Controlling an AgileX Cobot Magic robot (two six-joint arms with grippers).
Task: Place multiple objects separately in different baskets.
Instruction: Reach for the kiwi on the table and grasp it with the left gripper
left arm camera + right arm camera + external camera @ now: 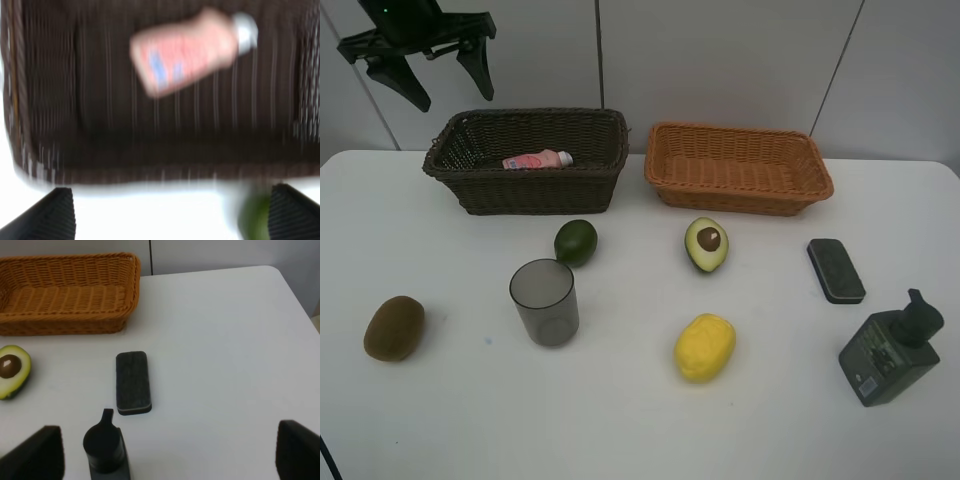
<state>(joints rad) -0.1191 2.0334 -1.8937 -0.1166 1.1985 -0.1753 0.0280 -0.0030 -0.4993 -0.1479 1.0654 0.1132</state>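
L gripper (pixel 452 95) jaws wide, empty, above dark basket (pixel 525 190); 1 pink bottle (pixel 535 159) lies inside. 2 baskets total (2nd: orange basket (pixel 735 200)); on table (pixel 620 430) 1 ea: kiwi (pixel 394 328), cup (pixel 544 302), green fruit (pixel 575 242), avocado half (pixel 706 244), lemon (pixel 704 347), black case (pixel 835 269), pump bottle (pixel 892 350). R gripper (pixel 167 455) spread, empty, short of pump bottle; bottle labels unreadable.

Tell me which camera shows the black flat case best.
The right wrist view: the black flat case is close, sharp and unobstructed. The exterior high view shows it whole but smaller. The left wrist view misses it, taking in mostly the dark basket.
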